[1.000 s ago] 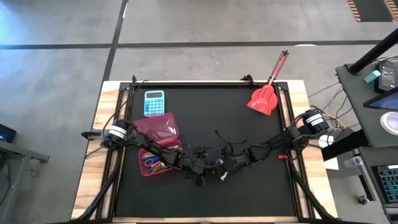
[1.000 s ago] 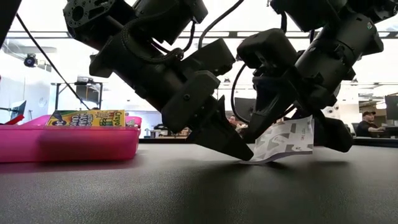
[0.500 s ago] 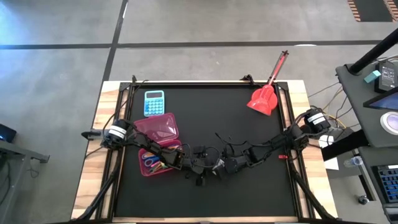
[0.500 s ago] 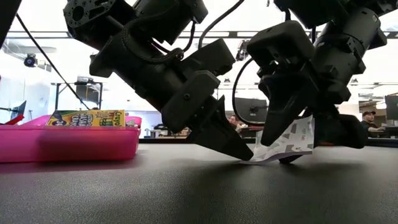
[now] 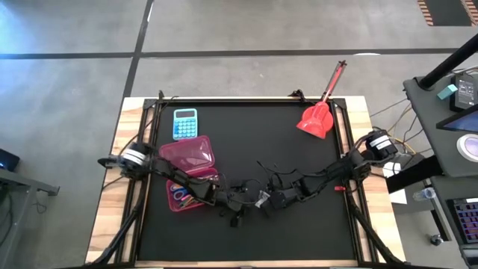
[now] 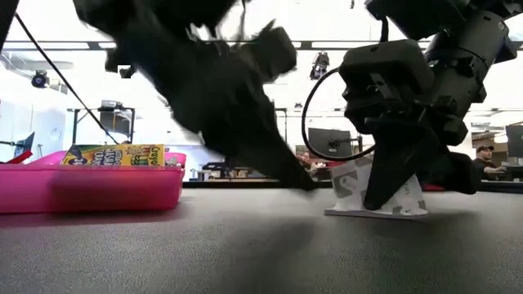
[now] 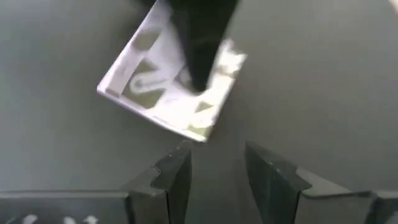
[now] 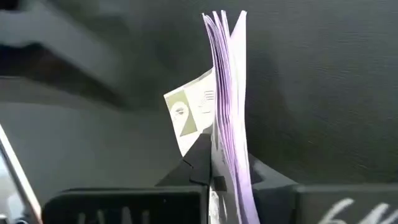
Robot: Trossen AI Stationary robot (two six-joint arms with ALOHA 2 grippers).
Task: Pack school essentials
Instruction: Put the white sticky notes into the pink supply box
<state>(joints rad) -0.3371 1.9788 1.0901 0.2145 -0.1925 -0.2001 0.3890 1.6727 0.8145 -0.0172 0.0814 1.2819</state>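
White notepad [image 6: 377,192] pinched upright in right hand [image 6: 384,196].

Crayon box [image 6: 112,153]: colourful lettering runs along its yellow-and-green side in the low view, and "Crayo" can be made out.
Paper pad [image 6: 376,192]: the white cover carries green shapes and a few fine printed lines. In the wrist views the print is too small and blurred to read.
Calculator [image 5: 185,123]: rows of keys and a display show from above, but no digit or brand is legible.
Readable text overall: "Crayo" on the crayon box. There is printing on all three things, yet no other letter, number or sign is sure.
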